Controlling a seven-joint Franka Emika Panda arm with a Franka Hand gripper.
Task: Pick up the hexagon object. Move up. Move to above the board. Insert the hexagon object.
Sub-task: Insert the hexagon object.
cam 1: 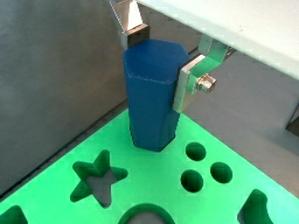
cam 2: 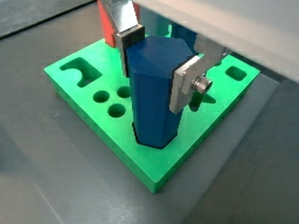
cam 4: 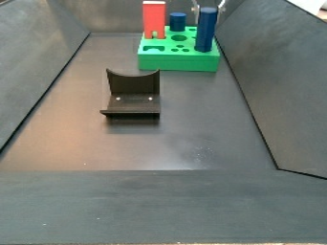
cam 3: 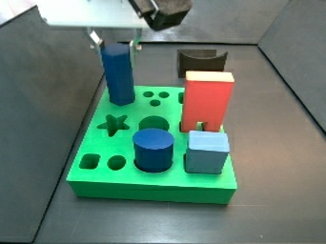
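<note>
The hexagon object (cam 1: 152, 96) is a tall blue faceted prism. It stands upright with its foot at a corner of the green board (cam 1: 158, 172), beside the star hole (cam 1: 97, 178). My gripper (cam 1: 163, 61) is over it, with one finger on each side of its top, shut on it. Both show in the other wrist view too: the prism (cam 2: 152, 101), the board (cam 2: 152, 162) and the gripper (cam 2: 156, 66). In a side view the prism (cam 3: 117, 71) stands at the board's (cam 3: 152, 188) far left corner under the gripper (cam 3: 114, 40). Its foot is in view.
On the board stand a red block (cam 3: 209, 95), a short dark-blue cylinder (cam 3: 152, 151) and a light-blue cube (cam 3: 208, 152). A small dark U-shaped block (cam 3: 201, 61) lies beyond the board; it also shows mid-floor (cam 4: 130, 94). Dark walls enclose the floor.
</note>
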